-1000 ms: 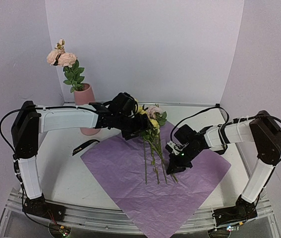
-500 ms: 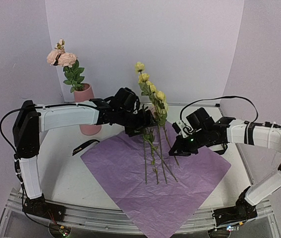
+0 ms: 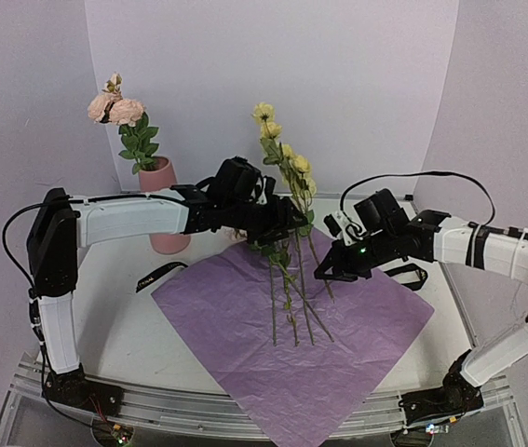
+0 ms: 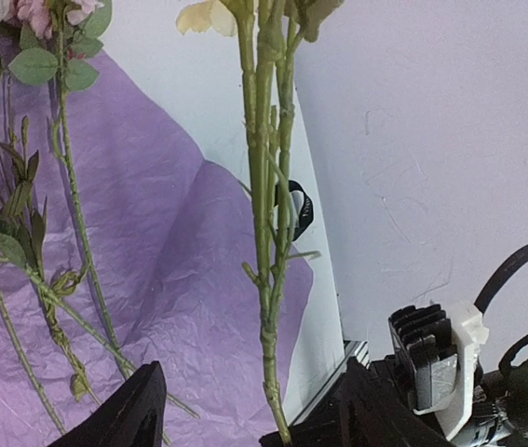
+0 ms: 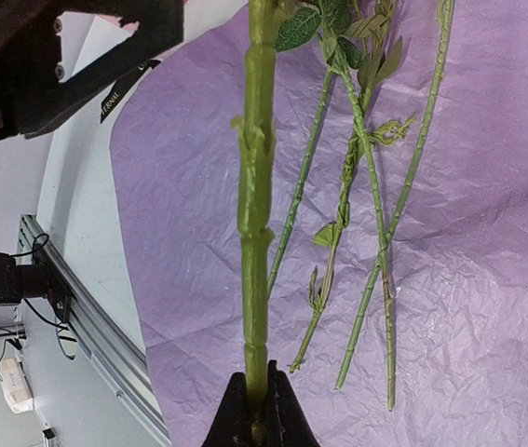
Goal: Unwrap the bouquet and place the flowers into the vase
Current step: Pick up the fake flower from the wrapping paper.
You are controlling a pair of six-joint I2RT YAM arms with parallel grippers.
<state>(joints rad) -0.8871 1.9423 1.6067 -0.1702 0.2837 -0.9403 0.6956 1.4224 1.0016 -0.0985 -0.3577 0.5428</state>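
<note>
My right gripper (image 3: 325,271) (image 5: 262,410) is shut on the lower end of a yellow flower stem (image 5: 256,214) and holds it upright above the paper. Its yellow blooms (image 3: 280,149) rise over the table's middle. My left gripper (image 3: 280,226) (image 4: 254,421) stands open beside that stem (image 4: 268,270), higher up, with a clear gap on one side. More flowers (image 3: 291,298) lie on the unfolded purple paper (image 3: 245,317). The pink vase (image 3: 161,179), at the back left, holds a pink bloom (image 3: 115,108).
A black ribbon (image 3: 156,275) lies on the white table left of the paper. A black loop (image 3: 414,276) sits under the right arm. White walls close in the back and both sides. A metal rail (image 3: 198,410) runs along the near edge.
The right gripper lifted the yellow flower stem off the paper and stood it upright. The left gripper came toward the stem and its jaws narrowed a little.
</note>
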